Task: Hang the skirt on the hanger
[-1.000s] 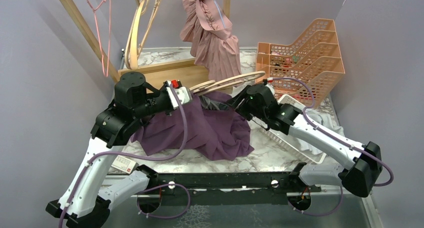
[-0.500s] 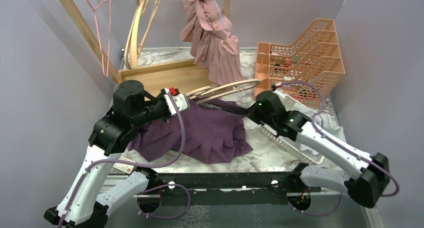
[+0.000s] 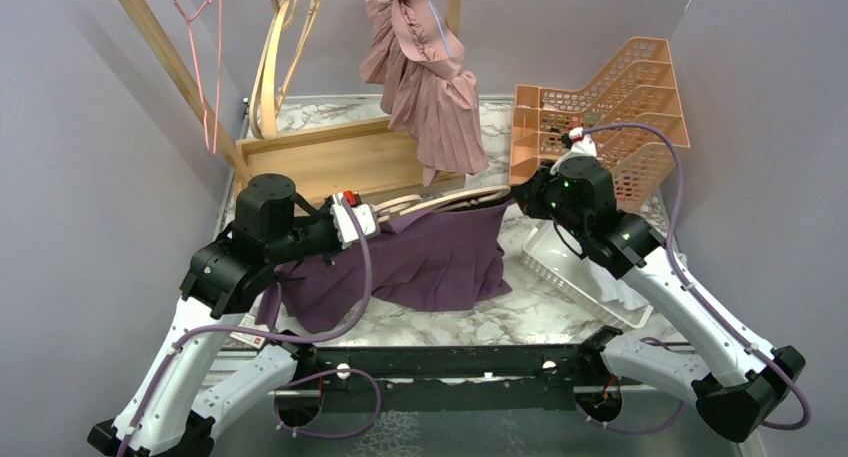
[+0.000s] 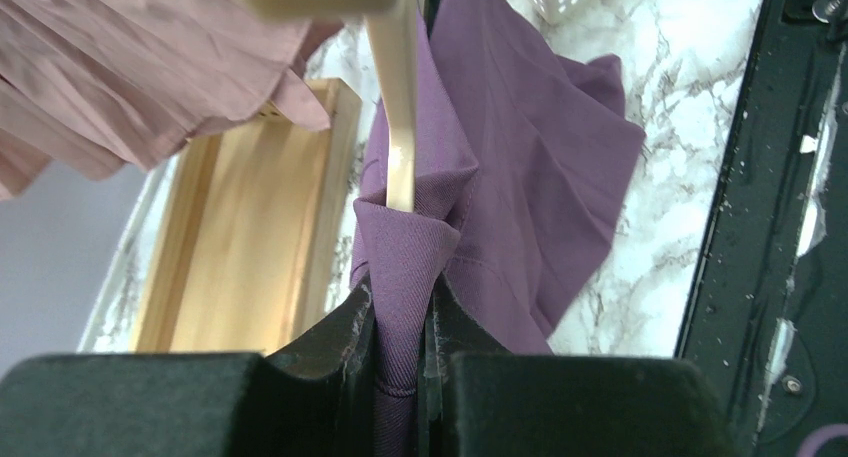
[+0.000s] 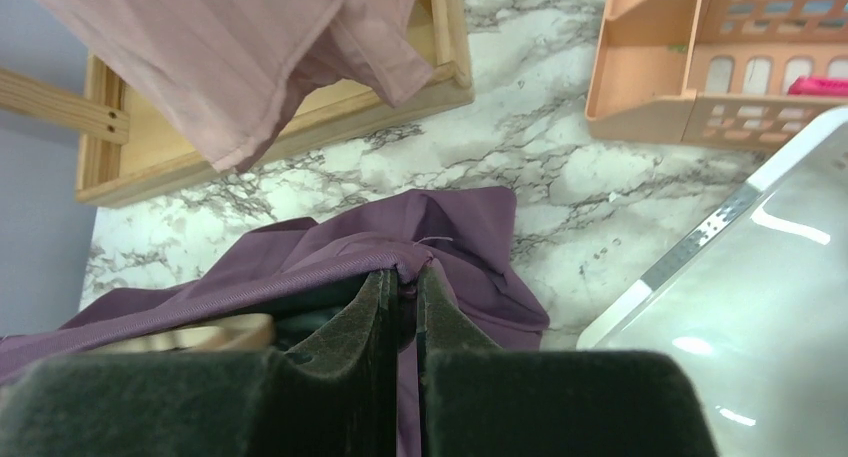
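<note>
Item: purple skirt (image 3: 430, 262), waistband partly over wooden hanger (image 3: 440, 201); left gripper (image 4: 405, 312) pinches 9 o'clock end, right gripper (image 5: 403, 289) pinches 3 o'clock end. Seating apparently unfinished.

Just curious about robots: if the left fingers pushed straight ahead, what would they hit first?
The left fingers pinch the purple skirt; beyond it, probably the wooden hanger bar, depth unclear.

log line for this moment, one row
stage: skirt not yet hung | left gripper: shut on skirt | right gripper: shut on skirt | hanger: along skirt's top edge, between the two
</note>
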You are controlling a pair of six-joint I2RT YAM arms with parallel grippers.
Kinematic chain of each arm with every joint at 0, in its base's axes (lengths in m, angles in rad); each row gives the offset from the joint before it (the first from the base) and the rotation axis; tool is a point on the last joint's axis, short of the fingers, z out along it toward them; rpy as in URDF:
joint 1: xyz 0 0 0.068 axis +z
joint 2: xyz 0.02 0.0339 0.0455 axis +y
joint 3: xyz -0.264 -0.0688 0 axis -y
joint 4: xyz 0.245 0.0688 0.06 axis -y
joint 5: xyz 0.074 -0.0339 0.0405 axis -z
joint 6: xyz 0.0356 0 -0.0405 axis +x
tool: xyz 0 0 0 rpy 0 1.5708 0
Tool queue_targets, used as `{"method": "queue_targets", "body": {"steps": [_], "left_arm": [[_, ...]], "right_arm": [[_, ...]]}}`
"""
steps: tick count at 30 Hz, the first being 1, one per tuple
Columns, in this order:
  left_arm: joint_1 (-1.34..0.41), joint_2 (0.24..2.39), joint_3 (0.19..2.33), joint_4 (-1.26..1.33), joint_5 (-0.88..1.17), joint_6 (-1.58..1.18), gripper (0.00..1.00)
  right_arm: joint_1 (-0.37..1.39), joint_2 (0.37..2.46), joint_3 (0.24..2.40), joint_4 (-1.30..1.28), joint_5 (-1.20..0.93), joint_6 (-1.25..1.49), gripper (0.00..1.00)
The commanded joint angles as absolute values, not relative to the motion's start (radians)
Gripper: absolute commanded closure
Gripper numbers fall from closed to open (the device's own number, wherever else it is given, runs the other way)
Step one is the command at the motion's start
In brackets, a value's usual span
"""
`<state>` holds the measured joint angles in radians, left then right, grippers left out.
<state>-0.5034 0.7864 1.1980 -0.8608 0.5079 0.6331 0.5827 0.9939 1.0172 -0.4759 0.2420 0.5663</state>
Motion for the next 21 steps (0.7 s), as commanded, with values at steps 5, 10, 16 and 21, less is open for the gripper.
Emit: {"method": "queue_targets", "body": {"steps": [5, 10, 16, 21], "left_arm": [[-0.497, 0.799, 1.177, -0.966, 0.478, 0.634, 1.0], [-0.497, 0.851, 1.199, -0.935, 0.406, 0.54, 1.0], [-0.497, 0.896, 1.232, -0.851, 0.519, 0.466, 1.0], [-0.497, 0.932, 1.338, -0.879, 0.637, 0.46, 1.0]], "right_arm": [[0.554, 0.998, 1.144, -0.538, 0.166, 0.351, 0.99], [0.554, 1.047, 1.218, -0.618, -0.027, 0.344, 0.99], [0.553, 1.101, 1.273, -0.607, -0.349, 0.397, 0.99], [0.554, 1.131, 1.353, -0.545, -0.598, 0.444, 0.99]]}}
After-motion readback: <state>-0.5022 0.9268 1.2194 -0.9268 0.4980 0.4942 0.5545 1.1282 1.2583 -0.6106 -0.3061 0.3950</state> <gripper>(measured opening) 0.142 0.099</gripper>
